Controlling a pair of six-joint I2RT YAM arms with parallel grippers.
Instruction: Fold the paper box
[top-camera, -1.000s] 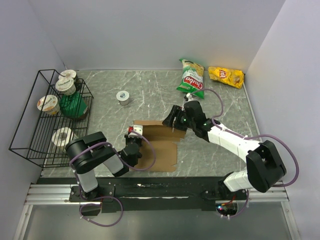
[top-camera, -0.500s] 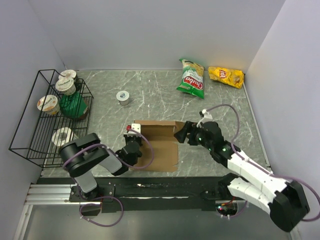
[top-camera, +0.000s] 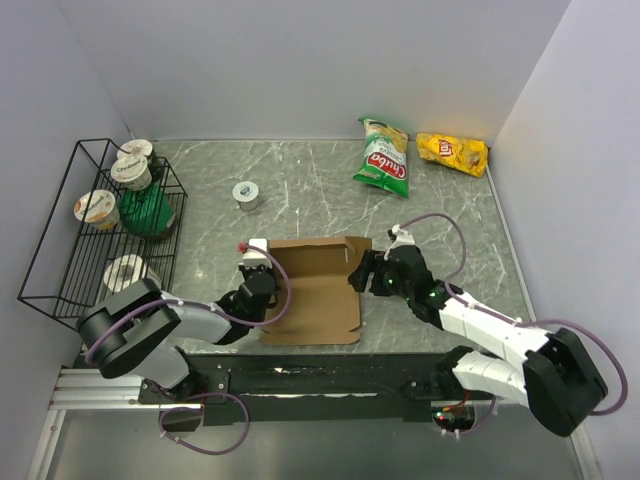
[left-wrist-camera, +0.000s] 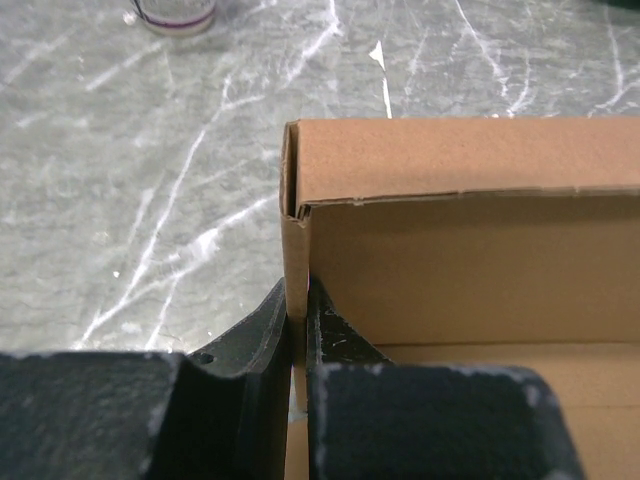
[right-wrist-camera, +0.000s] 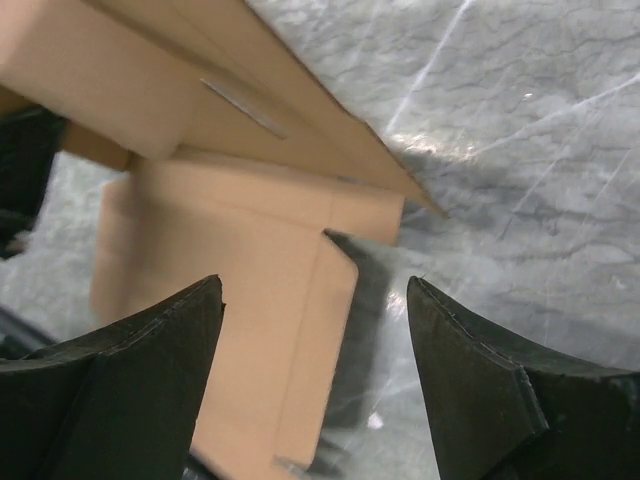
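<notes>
The paper box (top-camera: 312, 290) is a plain brown cardboard sheet lying in the middle of the table, with its far and left walls folded up. My left gripper (top-camera: 258, 278) is shut on the box's raised left wall (left-wrist-camera: 296, 270), one finger on each side of the thin sheet, near the far left corner (left-wrist-camera: 292, 140). My right gripper (top-camera: 362, 272) stands open at the box's right side, above the right flap (right-wrist-camera: 300, 300), with nothing between its fingers (right-wrist-camera: 160, 340). The raised far wall (right-wrist-camera: 200, 90) shows at the top of the right wrist view.
A green snack bag (top-camera: 382, 160) and a yellow snack bag (top-camera: 452, 152) lie at the far right. A small lidded cup sits beyond the box. A black wire rack (top-camera: 110, 230) with cups and a green item stands at the left.
The right gripper came back from the far wall to the box's right side and opened. The left gripper stayed almost in place, still gripping the left wall; the box shifted slightly.
</notes>
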